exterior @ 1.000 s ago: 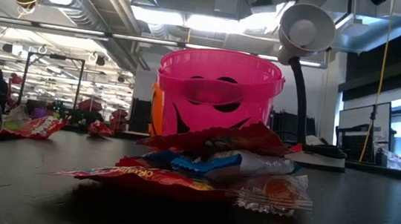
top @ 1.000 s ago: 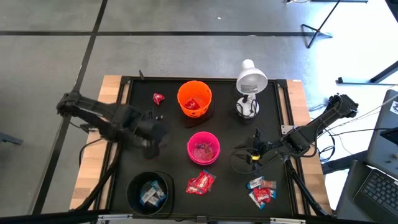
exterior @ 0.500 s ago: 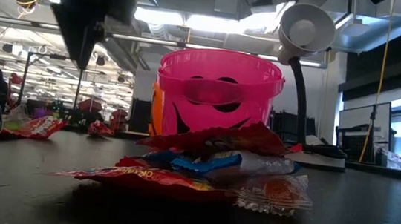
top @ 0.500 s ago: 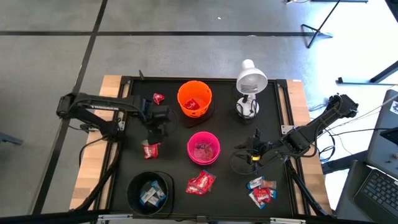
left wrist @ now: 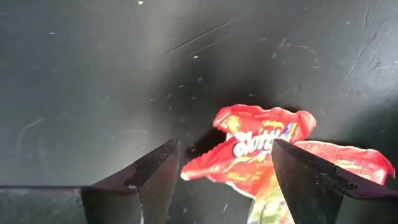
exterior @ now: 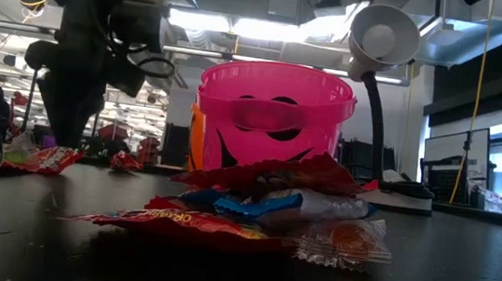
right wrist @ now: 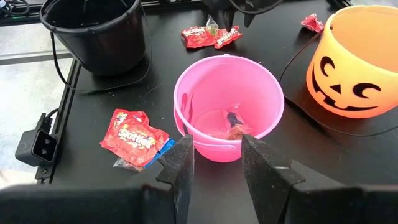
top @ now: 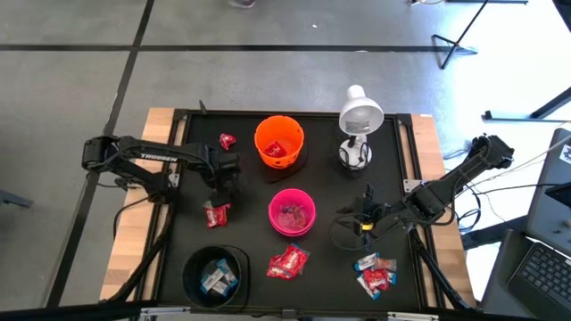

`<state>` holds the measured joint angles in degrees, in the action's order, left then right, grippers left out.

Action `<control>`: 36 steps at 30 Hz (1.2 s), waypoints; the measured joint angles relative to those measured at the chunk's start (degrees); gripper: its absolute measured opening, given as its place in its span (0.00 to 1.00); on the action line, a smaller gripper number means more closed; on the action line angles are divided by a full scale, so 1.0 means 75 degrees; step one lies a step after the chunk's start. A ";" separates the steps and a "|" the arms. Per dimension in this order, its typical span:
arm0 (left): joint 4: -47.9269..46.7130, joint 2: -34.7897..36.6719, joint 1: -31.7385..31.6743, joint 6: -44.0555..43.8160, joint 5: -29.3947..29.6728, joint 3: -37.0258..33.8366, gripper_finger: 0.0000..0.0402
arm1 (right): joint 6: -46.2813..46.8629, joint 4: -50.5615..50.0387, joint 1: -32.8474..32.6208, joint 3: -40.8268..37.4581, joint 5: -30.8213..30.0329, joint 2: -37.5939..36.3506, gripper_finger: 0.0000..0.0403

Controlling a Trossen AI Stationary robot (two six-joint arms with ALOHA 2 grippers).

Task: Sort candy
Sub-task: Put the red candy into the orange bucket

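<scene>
A red candy packet [left wrist: 261,149] lies flat on the black table at the left [top: 216,214]. My left gripper [left wrist: 225,149] points straight down just above it, open, one finger on either side of the packet's end; in the low view its fingers [exterior: 65,135] hang just over the packet [exterior: 43,158]. No touch shows. My right gripper [right wrist: 216,152] waits open in the air at the right [top: 357,218], facing the pink bowl [right wrist: 227,106]. Sweets lie in the orange bowl [top: 279,141], the pink bowl [top: 292,211] and the black bowl [top: 215,275].
One red sweet [top: 227,141] lies at the far left. Two candy heaps lie near the front edge, one in the middle [top: 287,261] and one at the right [top: 375,275]. A white desk lamp [top: 359,116] stands at the back right, its cord running by the right arm.
My left gripper has swung a little toward the far edge and come down over the red candy packet, from out of the low view to just above the table. The packet has stayed where it was. My right arm has kept still.
</scene>
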<state>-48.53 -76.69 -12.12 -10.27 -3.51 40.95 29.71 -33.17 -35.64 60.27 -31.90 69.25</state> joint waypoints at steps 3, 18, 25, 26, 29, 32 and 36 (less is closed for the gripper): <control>0.0360 0.0000 -0.0005 -0.0002 -0.0049 -0.0200 0.61 | 0.0000 0.0003 0.0000 0.0000 -0.0006 0.0000 0.33; 0.0693 -0.0017 -0.0003 0.0190 0.0120 -0.0499 0.14 | -0.0003 0.0006 0.0000 -0.0001 -0.0005 0.0000 0.33; 0.0235 -0.0017 -0.0012 0.0228 -0.0057 0.0256 0.01 | -0.0006 0.0000 0.0000 0.0000 0.0057 0.0000 0.33; 0.0126 -0.0017 -0.0012 0.0259 -0.0005 0.0451 0.00 | -0.0006 -0.0003 0.0000 -0.0001 0.0058 0.0000 0.33; -0.0250 -0.0017 -0.0012 0.0442 0.0265 0.1163 0.00 | -0.0006 -0.0065 0.0000 0.0000 0.0058 0.0000 0.33; -0.0626 -0.0017 -0.0010 0.0632 0.0576 0.2042 0.00 | -0.0007 -0.0153 0.0000 -0.0001 0.0058 0.0000 0.33; -0.0773 -0.0015 -0.0012 0.0934 0.0989 0.3351 0.00 | -0.0006 -0.0198 0.0000 0.0000 0.0058 0.0000 0.33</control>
<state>-54.33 -76.79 -12.21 -3.26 3.91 66.08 29.67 -34.65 -35.64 60.27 -31.46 69.25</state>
